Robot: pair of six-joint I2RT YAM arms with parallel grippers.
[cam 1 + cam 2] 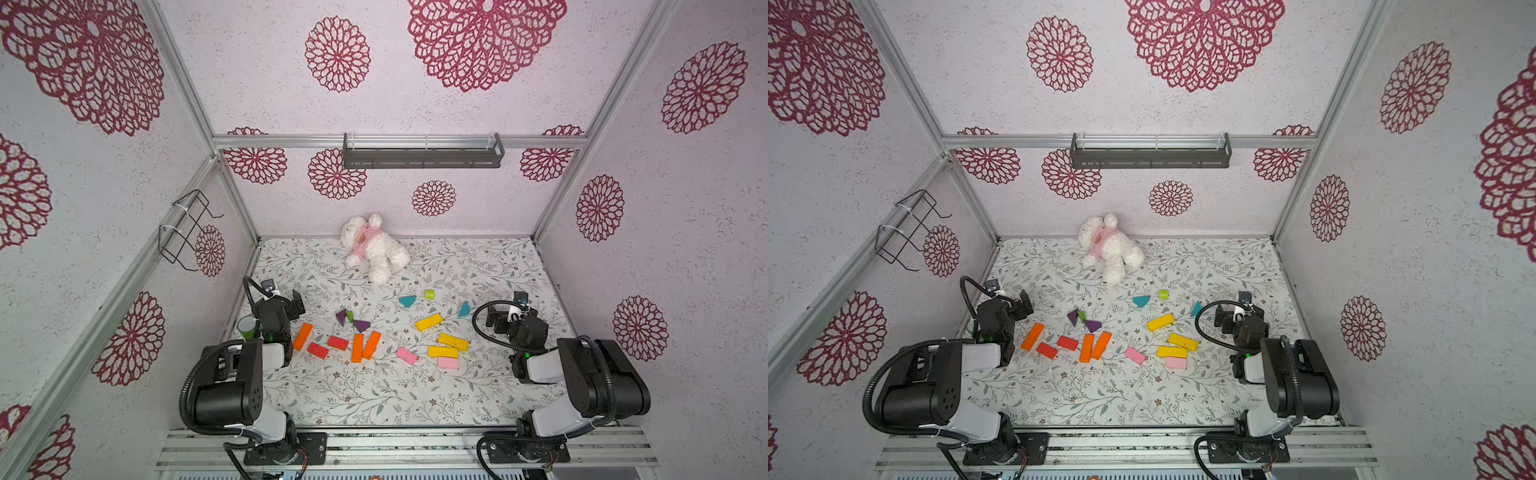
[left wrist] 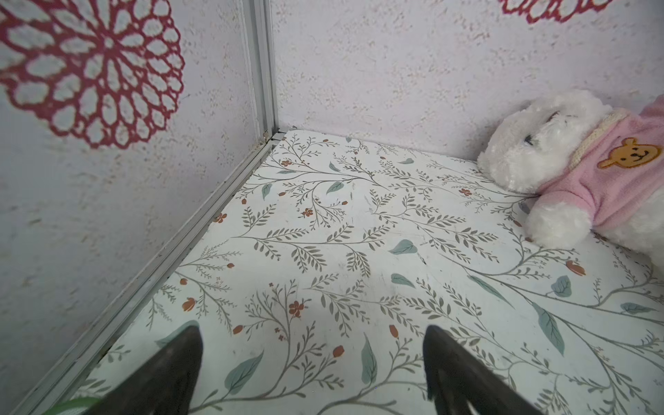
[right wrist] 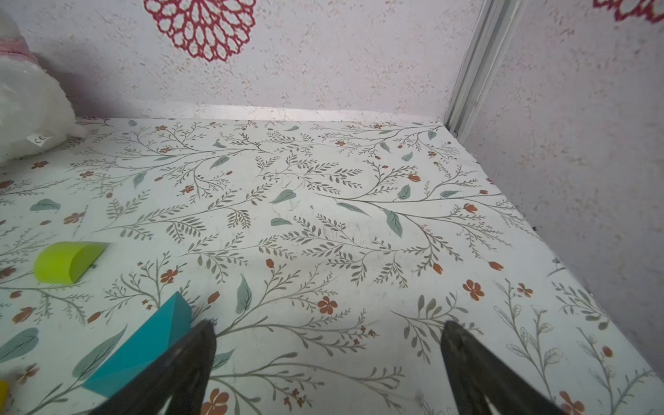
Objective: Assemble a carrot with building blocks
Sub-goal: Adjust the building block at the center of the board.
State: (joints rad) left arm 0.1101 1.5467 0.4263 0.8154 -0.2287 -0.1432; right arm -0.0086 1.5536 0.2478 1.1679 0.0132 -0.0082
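Across the middle of both top views, the building blocks [image 1: 406, 355] are lying scattered on the worktop [image 1: 374, 395] with none joined yet, so by my reading the assembly is only just beginning. Three orange bars [image 1: 357, 348] are sitting left of centre beside two red ones [image 1: 338, 343], and a lime-green piece [image 1: 429, 294] is resting higher up, right of centre. The left pincer [image 2: 312, 336] and the right pincer [image 3: 328, 325] are both standing wide and carrying nothing. The next move is probably calling for one arm to reach an orange bar and close across its narrow sides.
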